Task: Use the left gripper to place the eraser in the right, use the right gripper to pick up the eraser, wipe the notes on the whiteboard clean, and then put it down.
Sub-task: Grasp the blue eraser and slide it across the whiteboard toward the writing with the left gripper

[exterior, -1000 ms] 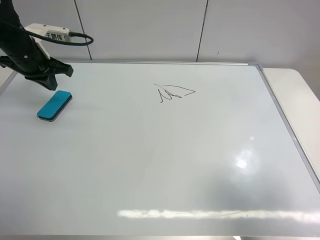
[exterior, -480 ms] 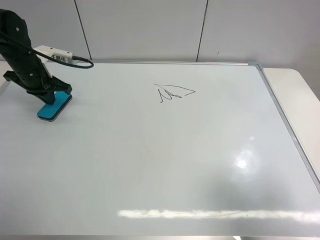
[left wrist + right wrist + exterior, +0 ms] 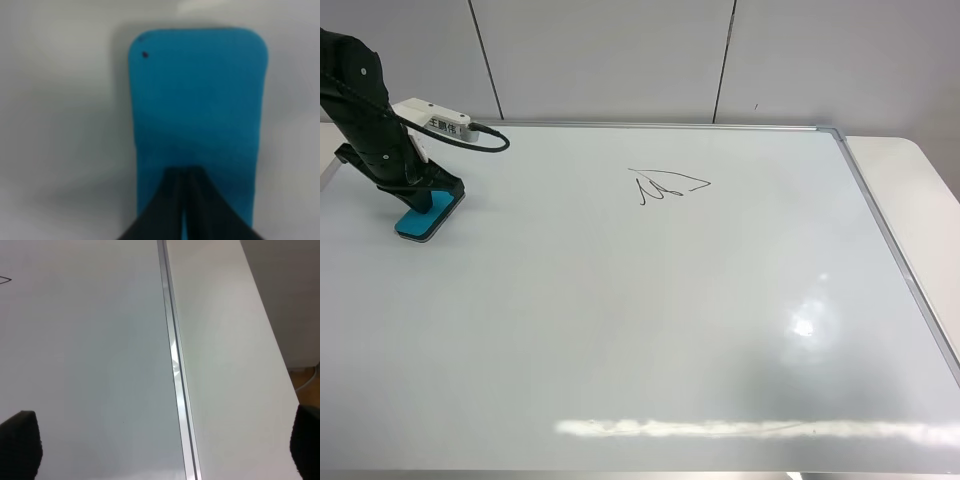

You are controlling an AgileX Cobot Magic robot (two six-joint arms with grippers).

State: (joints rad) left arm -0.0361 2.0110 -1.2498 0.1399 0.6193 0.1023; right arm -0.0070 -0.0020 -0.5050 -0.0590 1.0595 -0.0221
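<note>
The teal-blue eraser (image 3: 418, 220) (image 3: 197, 100) lies flat at the left end of the whiteboard (image 3: 670, 320). My left gripper (image 3: 428, 196) (image 3: 183, 176) is down over the eraser's far end. Its two dark fingertips are pressed together on the eraser's top face, shut, with nothing between them. The notes (image 3: 665, 184), a thin black scribble, sit at the upper middle of the board, far to the right of the eraser. My right gripper (image 3: 162, 445) does not appear in the exterior high view. In its wrist view it hangs wide open and empty above the board's right frame (image 3: 175, 365).
A white table (image 3: 910, 190) (image 3: 225, 365) runs along the right of the board's silver frame. A grey panelled wall (image 3: 620, 60) stands behind the board. The left arm's cable (image 3: 485, 140) loops over the top left corner.
The left arm has come down and forward from above the board's top left onto the eraser, now covering its far end. The eraser has stayed in place.
</note>
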